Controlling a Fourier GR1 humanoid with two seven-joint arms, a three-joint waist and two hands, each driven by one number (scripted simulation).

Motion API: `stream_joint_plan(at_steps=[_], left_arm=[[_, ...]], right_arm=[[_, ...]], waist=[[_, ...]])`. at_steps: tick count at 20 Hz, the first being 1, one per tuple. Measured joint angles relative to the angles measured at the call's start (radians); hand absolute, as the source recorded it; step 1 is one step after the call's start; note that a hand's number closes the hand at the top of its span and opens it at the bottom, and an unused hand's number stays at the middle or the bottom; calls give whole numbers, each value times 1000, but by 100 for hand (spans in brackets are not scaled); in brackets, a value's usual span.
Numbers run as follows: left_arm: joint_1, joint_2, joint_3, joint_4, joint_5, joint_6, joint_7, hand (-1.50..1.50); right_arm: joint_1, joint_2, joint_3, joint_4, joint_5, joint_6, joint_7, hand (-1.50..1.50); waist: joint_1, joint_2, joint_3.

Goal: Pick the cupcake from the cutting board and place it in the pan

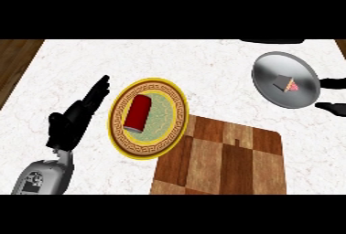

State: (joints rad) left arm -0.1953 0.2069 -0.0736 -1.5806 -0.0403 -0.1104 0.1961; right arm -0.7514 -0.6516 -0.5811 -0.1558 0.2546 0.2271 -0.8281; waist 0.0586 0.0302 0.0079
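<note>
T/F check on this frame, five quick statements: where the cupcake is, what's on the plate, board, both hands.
1. The cupcake lies in the pan. True.
2. The cutting board holds the cupcake. False: its top is bare.
3. A red can lies on the yellow plate. True.
4. The left hand is curled round the can. False: it rests open beside the plate, fingers straight.
5. The right hand is at the left edge. False: it shows at the right edge, by the pan.
</note>
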Motion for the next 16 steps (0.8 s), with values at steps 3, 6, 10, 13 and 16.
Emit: stream_joint_plan(at_steps=[3, 6, 10, 13, 16], left_arm=[[5, -3, -1, -13, 0, -1, 11, 0], [18, -3, 2, -6, -6, 1, -4, 0], [30, -1, 5, -21, -4, -4, 8, 0], [35, -6, 8, -28, -4, -1, 10, 0], [45, -15, 0, -33, -15, 5, 13, 0]], right_arm=[[44, -3, -4, 1, -6, 29, -45, -150], [76, -2, -5, -2, -9, 36, -61, -150], [120, 6, -2, -11, -12, 41, -84, -150], [166, 19, 1, -23, -15, 38, -112, -150], [189, 12, 5, -32, -16, 38, -118, -150]], waist=[[-6, -4, -1], [-10, -7, -1], [-13, -10, -1], [-19, -12, -2], [-23, -14, -2]])
